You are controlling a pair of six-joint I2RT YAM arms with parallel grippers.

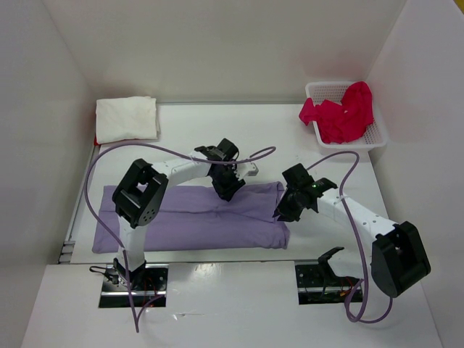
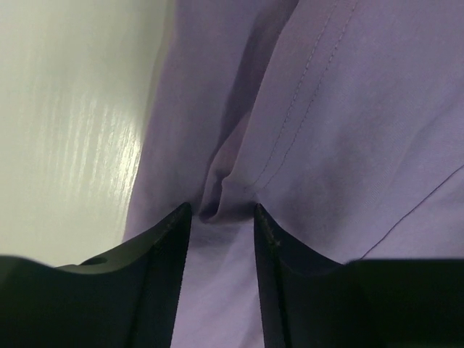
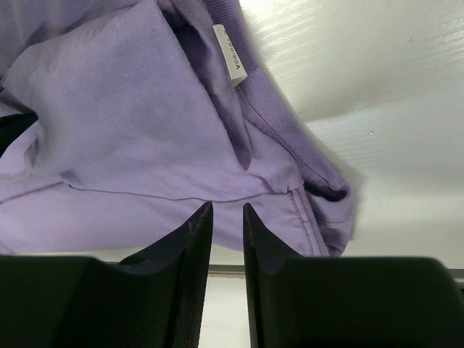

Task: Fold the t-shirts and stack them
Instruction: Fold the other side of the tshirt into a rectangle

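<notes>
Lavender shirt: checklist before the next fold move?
1. Left gripper has the lavender purple cloth t-shirt puckered between its fingers at the far edge: ok.
2. Right gripper pinching the collar end: not yet.
3. Shirt lies folded lengthwise into a long strip: ok.
4. Folded off-white cloth t-shirt sits apart at the far left: ok.
5. Crumpled red cloth t-shirt in the white plastic mesh basket, out of the way: ok.

Plain white walls [image 1: 232, 43] enclose a glossy white table [image 1: 239, 130].
</notes>
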